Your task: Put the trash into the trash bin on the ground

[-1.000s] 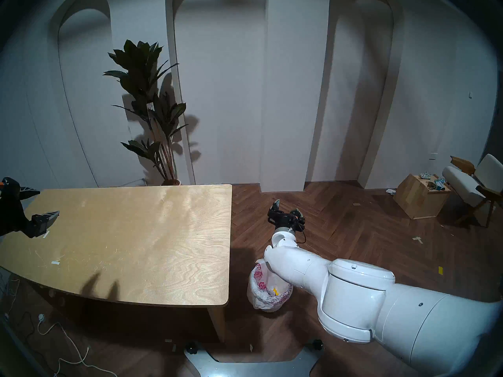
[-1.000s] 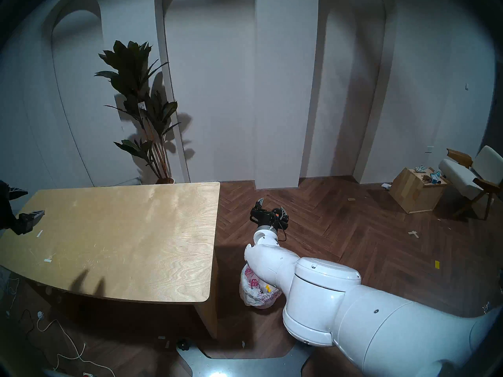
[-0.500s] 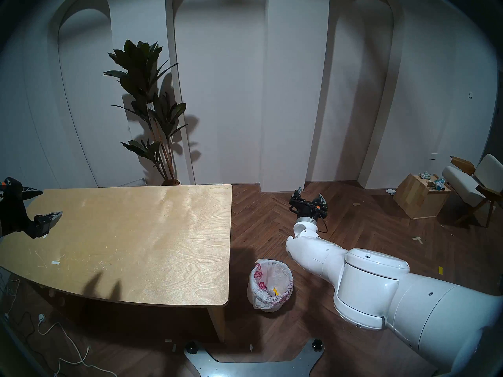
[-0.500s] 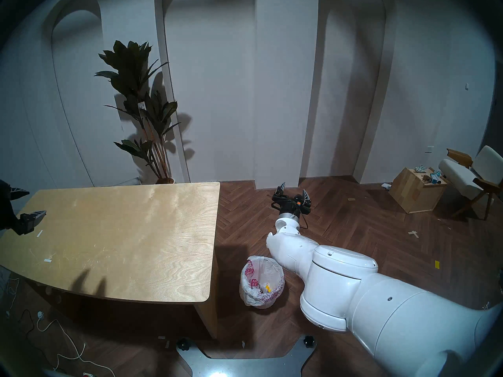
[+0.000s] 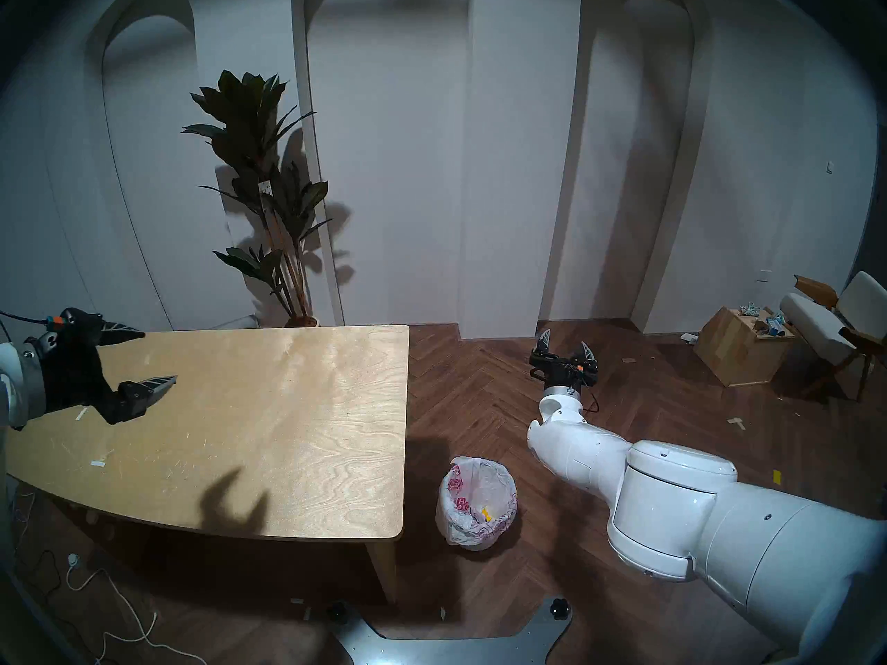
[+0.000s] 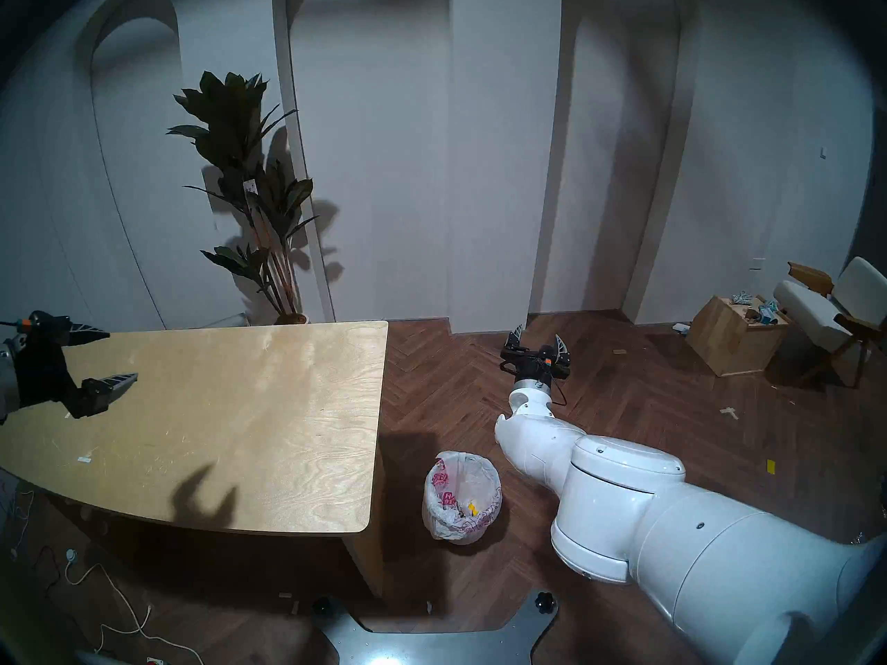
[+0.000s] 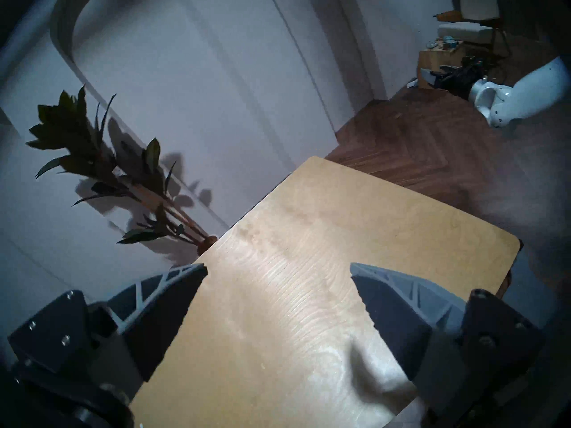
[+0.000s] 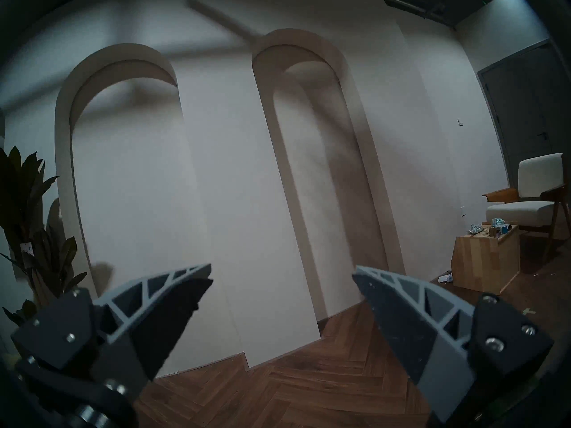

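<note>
Bin point(image 5: 476, 503) beside table point(image 5: 307, 462) edge; floor point(image 5: 624, 409) open.

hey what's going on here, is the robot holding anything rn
No, both grippers are open and empty. The right gripper is out over the wooden floor, beyond the trash bin, pointing toward the wall. The bin stands on the floor beside the table, and a yellow scrap lies inside its plastic liner. The left gripper hovers over the table's left end, where only a few flat white tape strips show. No crumpled trash is visible on the tabletop.
</note>
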Controlling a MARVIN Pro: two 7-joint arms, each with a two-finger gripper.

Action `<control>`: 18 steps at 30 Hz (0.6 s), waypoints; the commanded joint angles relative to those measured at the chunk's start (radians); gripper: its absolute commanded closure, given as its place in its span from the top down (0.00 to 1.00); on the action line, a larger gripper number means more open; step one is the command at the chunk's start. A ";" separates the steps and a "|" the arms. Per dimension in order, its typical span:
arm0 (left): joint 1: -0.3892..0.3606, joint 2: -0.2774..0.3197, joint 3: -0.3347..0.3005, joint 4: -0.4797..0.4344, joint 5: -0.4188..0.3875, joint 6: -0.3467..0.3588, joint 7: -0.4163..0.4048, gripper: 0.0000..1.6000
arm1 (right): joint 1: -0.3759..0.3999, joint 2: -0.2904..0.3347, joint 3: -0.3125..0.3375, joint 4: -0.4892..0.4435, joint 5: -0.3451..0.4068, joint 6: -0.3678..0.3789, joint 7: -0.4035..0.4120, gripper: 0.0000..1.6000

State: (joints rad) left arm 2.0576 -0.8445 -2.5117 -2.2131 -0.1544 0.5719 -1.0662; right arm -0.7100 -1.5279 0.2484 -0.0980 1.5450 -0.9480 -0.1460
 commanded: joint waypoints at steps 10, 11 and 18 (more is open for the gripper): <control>-0.075 0.059 0.169 -0.077 -0.017 -0.016 0.066 1.00 | 0.029 0.007 -0.016 -0.043 -0.021 -0.012 0.058 1.00; -0.079 0.061 0.178 -0.078 -0.017 -0.016 0.071 1.00 | 0.028 0.007 -0.017 -0.045 -0.022 -0.012 0.061 1.00; -0.107 0.075 0.234 -0.076 -0.015 -0.021 0.106 1.00 | 0.018 0.021 -0.023 -0.056 -0.029 -0.012 0.079 1.00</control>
State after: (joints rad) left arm 1.9945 -0.7936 -2.3038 -2.2824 -0.1741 0.5552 -0.9936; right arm -0.7040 -1.5160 0.2258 -0.1422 1.5198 -0.9487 -0.0852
